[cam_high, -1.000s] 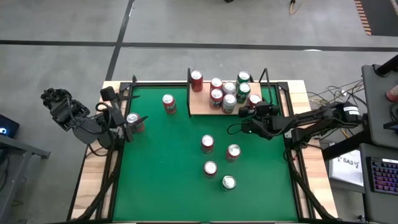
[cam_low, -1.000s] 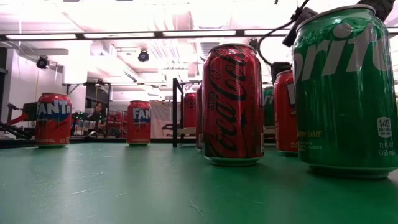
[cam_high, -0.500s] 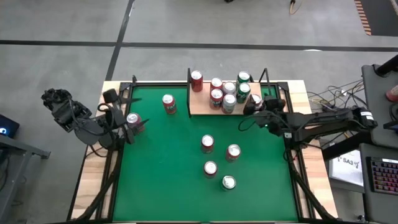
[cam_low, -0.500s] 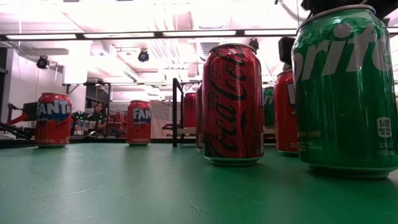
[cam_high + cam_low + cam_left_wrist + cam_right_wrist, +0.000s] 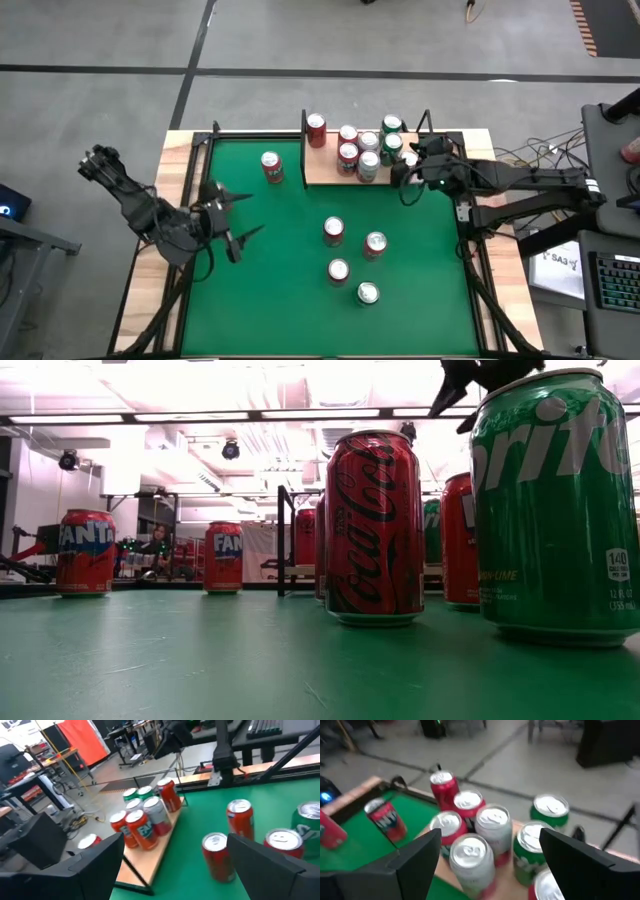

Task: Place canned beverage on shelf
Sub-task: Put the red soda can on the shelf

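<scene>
Both grippers' jaws gape empty: the left gripper [image 5: 232, 218] over the green felt counter [image 5: 290, 300], the right gripper [image 5: 405, 172] beside the can-crowded light tan wooden shelf [image 5: 322, 168].

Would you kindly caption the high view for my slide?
Cans crowd the shelf; six wait on green felt, both grippers open.

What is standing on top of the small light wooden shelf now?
The light wooden shelf carries about eight upright cans, red, silver and green. The right gripper partly covers one, so the count is uncertain.
</scene>
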### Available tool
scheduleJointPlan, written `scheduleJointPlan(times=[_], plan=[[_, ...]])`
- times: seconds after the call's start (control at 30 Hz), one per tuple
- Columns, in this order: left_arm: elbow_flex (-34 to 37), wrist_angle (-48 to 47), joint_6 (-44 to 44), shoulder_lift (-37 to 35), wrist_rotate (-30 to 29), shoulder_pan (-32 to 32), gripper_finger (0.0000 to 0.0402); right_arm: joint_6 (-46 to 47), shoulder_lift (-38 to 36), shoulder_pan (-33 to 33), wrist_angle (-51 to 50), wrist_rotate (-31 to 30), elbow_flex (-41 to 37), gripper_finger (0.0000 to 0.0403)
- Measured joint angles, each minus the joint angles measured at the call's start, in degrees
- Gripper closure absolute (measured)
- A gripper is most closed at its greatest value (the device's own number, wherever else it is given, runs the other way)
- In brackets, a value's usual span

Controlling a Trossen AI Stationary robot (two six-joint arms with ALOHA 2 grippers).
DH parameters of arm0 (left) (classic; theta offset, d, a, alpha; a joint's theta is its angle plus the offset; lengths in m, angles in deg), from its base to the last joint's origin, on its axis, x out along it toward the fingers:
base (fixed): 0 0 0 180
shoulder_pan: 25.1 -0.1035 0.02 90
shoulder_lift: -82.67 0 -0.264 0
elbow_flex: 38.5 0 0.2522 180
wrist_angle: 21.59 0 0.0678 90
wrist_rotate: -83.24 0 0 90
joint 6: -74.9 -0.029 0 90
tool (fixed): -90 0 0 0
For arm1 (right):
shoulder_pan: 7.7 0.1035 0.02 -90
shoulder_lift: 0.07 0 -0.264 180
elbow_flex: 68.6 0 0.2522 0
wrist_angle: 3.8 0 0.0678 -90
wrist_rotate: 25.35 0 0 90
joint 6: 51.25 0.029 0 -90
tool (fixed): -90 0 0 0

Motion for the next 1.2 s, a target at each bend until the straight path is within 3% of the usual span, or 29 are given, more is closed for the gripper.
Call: scheduleJointPlan(times=[0.13, 0.27, 0.4, 0.63, 0.93, 1.2], plan=[[1.23, 4.88, 0.84, 1.31, -0.04, 0.32, 0.0066, 7.46, 4.99, -1.39, -20.20, 2.99, 11.53, 0.0093], [1.31, 5.98, 1.27, 2.76, -0.07, 0.50, 0.0066, 11.43, 9.63, -3.18, -34.33, 7.10, 19.78, 0.0146], [1.31, 7.38, 1.71, 3.67, -0.25, 0.50, 0.0066, 11.01, 12.67, -5.11, -39.66, 12.98, 23.82, 0.0225], [1.33, 10.53, 1.58, 4.81, -0.28, 0.50, 0.0066, 4.41, 15.08, -9.55, -40.06, 22.43, 23.49, 0.0380], [1.27, 12.86, 1.77, 6.52, -0.29, 0.50, 0.0066, -2.99, 18.16, -16.55, -40.58, 22.88, 21.41, 0.0394], [1.20, 13.02, 1.75, 6.97, -0.39, 0.50, 0.0066, -6.31, 18.53, -18.64, -37.15, 22.45, 16.50, 0.0394]])
